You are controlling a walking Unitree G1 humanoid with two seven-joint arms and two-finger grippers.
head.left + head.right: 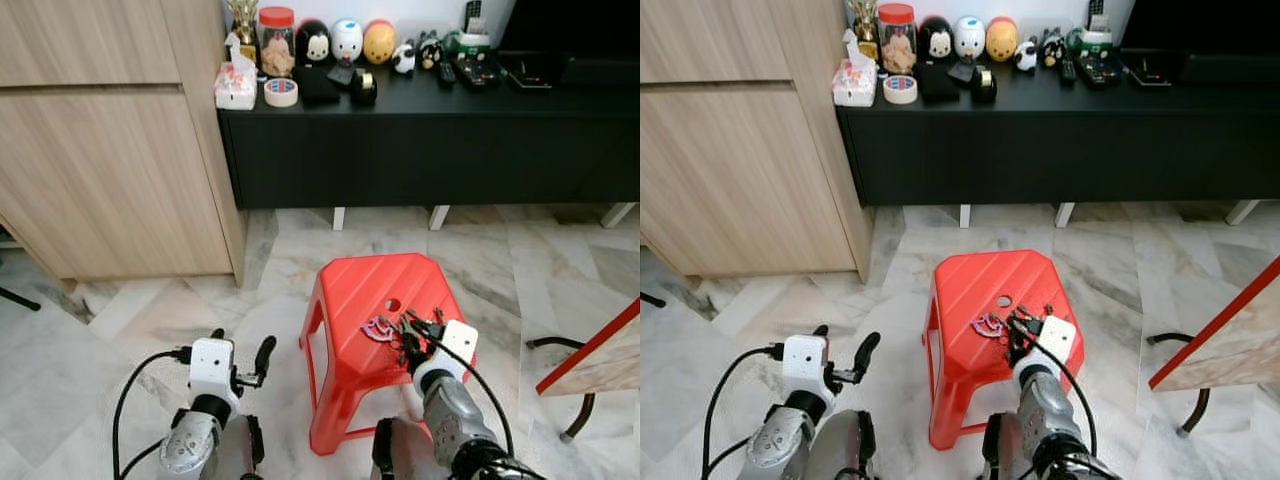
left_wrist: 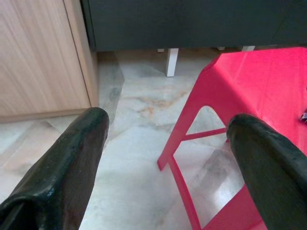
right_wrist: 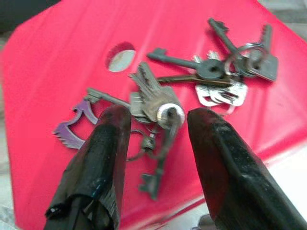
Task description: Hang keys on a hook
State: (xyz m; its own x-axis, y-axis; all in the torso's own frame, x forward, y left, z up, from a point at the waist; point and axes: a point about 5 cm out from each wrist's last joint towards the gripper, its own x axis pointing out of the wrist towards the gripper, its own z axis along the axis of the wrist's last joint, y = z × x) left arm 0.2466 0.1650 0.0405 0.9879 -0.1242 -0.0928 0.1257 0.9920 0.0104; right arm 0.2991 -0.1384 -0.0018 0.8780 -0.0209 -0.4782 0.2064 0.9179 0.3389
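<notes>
Head eyes look down; wrist views close, sharing stool (image 1: 375, 300).

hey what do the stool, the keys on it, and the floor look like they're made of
The stool looks like moulded plastic: uniform glossy red, ribbed top, a round hole. The keys look like metal, dull grey to silvery with glints, on a wire ring; the purple charm beside them is hard to judge. The floor looks like polished marble or marble-look tile: grey and rust veining, visible joints.
</notes>
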